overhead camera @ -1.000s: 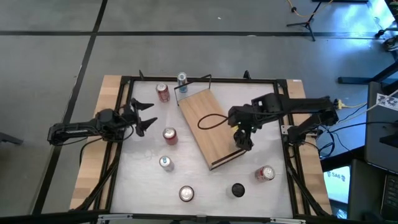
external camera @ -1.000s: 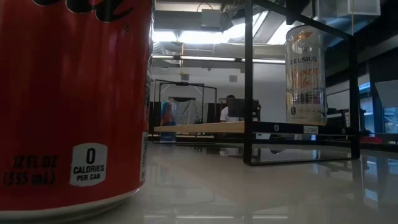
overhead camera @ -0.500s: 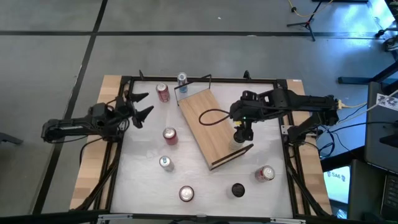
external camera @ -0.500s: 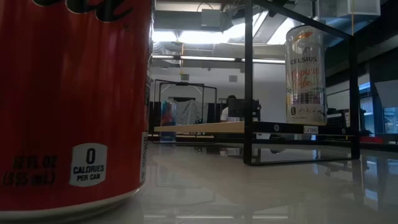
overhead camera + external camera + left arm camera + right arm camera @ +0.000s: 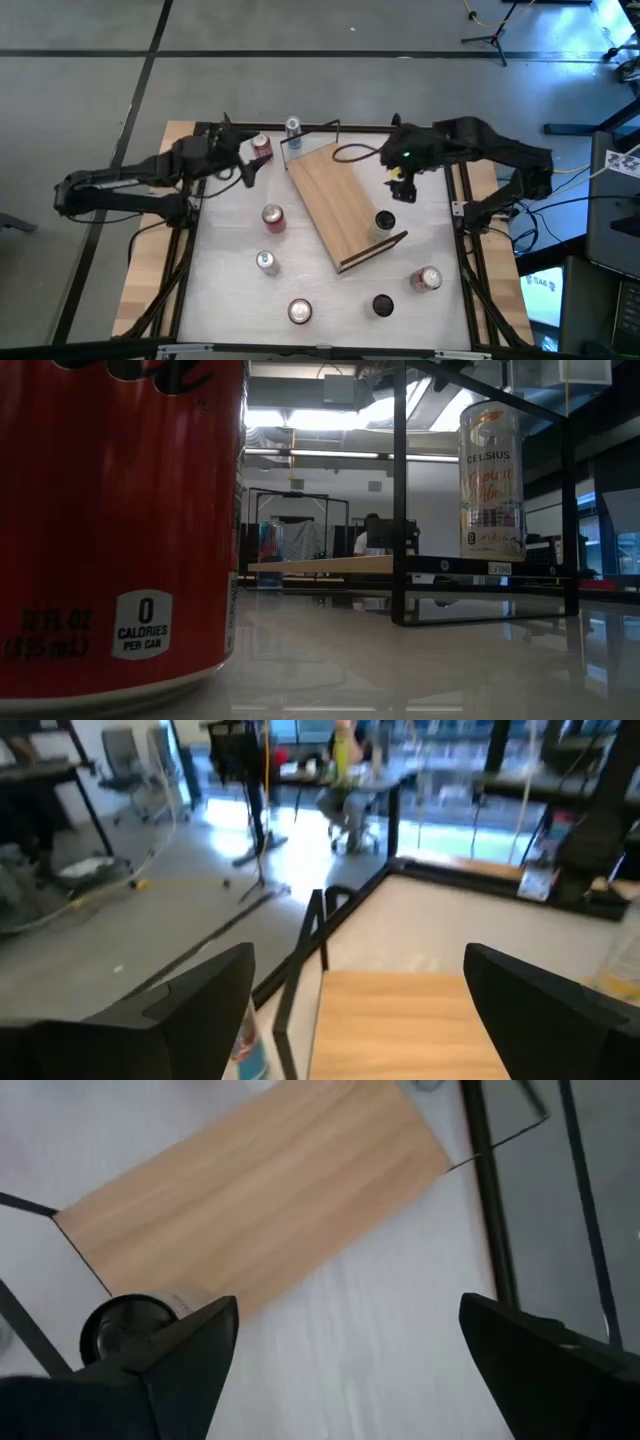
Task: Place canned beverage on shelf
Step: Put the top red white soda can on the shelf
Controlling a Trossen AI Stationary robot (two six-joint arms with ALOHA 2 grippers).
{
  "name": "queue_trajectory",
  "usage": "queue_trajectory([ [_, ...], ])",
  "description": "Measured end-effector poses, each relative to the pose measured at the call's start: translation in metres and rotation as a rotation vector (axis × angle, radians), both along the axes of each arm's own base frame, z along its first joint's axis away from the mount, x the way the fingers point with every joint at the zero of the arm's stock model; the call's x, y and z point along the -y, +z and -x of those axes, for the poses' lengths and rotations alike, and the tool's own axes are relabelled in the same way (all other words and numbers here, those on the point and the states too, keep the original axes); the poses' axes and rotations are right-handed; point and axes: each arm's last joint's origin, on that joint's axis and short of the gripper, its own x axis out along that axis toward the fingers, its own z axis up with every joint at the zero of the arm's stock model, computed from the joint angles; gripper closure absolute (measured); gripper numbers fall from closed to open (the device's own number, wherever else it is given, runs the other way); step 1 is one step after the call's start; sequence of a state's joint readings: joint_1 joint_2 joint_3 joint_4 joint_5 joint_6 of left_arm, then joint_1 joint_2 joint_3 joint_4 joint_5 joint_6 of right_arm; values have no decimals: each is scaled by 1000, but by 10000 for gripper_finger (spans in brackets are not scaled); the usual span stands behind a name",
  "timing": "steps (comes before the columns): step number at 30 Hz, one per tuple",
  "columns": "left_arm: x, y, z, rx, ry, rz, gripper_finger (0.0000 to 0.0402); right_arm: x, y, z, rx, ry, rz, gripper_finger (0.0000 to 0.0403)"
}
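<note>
The shelf (image 5: 335, 205), a long light-wood board with black wire rails at its ends, lies slanted on the white table. A dark-topped can (image 5: 384, 222) stands upright on its bottom on the board's near right end; it is also seen as the can (image 5: 125, 1330) and as the Celsius can (image 5: 492, 480). My right gripper (image 5: 405, 186) hangs open above the table just beyond that can, its fingers (image 5: 190, 1350) empty. My left gripper (image 5: 244, 165) is open in the air at the far left, beside a red can (image 5: 262, 148), facing the shelf (image 5: 400, 1020).
Loose cans stand on the table: a blue-silver one (image 5: 292, 127) at the far edge, a red one (image 5: 273, 217), a silver one (image 5: 266, 262), two (image 5: 299, 311) (image 5: 382, 304) near the front, and a red-silver one upright at the near right. A black frame (image 5: 455, 135) rims the table.
My right gripper has risen and drawn back toward the table's far edge, uncovering the can that stays upright on the shelf. My left gripper has risen and swung toward the far edge and the red can there. Both stay open.
</note>
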State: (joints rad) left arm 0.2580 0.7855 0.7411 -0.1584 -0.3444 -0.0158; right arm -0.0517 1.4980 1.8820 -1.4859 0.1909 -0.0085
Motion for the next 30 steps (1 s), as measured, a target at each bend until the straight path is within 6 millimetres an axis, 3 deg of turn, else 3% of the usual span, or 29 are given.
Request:
queue_trajectory([
  [6, -26, 27, -15, -130, -23, 42, 51, -1, 18, 21, 115, -1, 10, 29],
  [14, -66, 45, -21, -253, -39, 72, 51, -1, 24, 29, 184, 23, 16, 29],
  [30, -136, 12, -13, -415, -17, 141, 51, -4, -46, 68, 425, -41, -40, 29],
])
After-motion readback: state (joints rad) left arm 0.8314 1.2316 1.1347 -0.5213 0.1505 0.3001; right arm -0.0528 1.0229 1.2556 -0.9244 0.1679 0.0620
